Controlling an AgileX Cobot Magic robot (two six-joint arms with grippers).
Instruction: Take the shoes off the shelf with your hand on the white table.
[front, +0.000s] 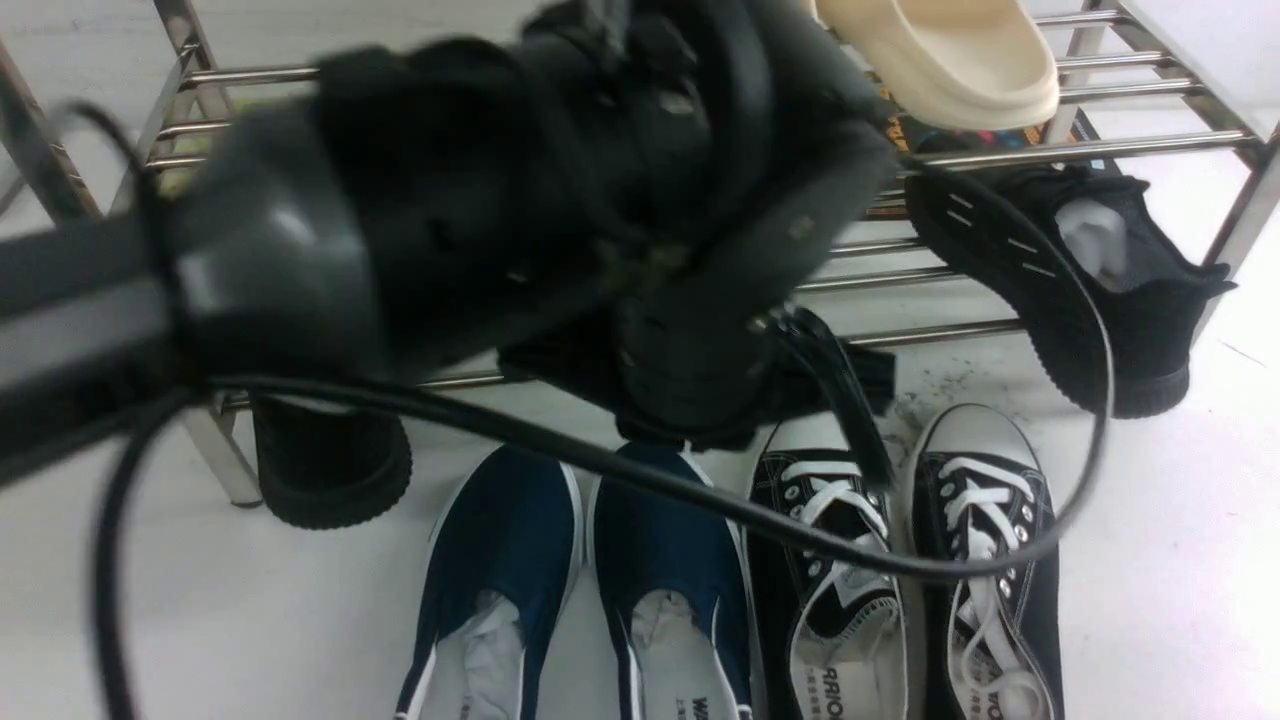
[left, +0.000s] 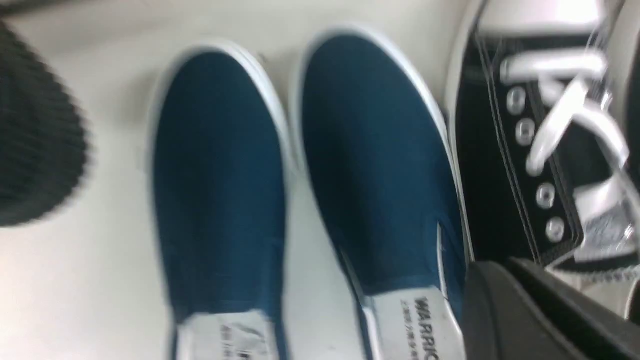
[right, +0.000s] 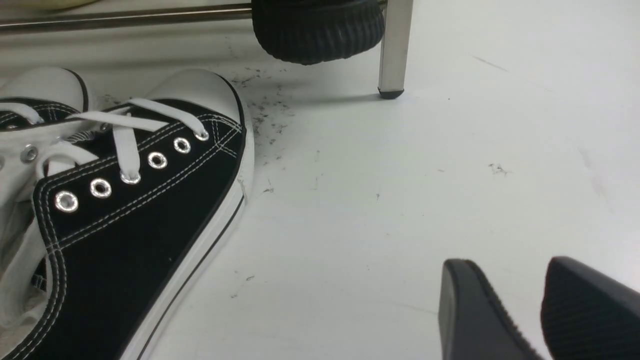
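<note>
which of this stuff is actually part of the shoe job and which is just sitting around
Part of the job:
- navy slip-ons, standing on the white table
- steel shelf
- left gripper, above the slip-ons

Just lying about:
- black lace-up sneakers, beside the slip-ons
- black knit sneakers
- cream slipper, on the top tier

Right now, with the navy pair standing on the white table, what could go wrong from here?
1. The black cable off the left arm loops across the navy slip-ons and the lace-up sneakers. If it hangs low enough, it might snag the laces and drag a shoe when the arm moves.
2. The black knit sneaker sits tilted, overhanging the lower bars of the shelf. A bump could tip it onto the lace-ups.
</note>
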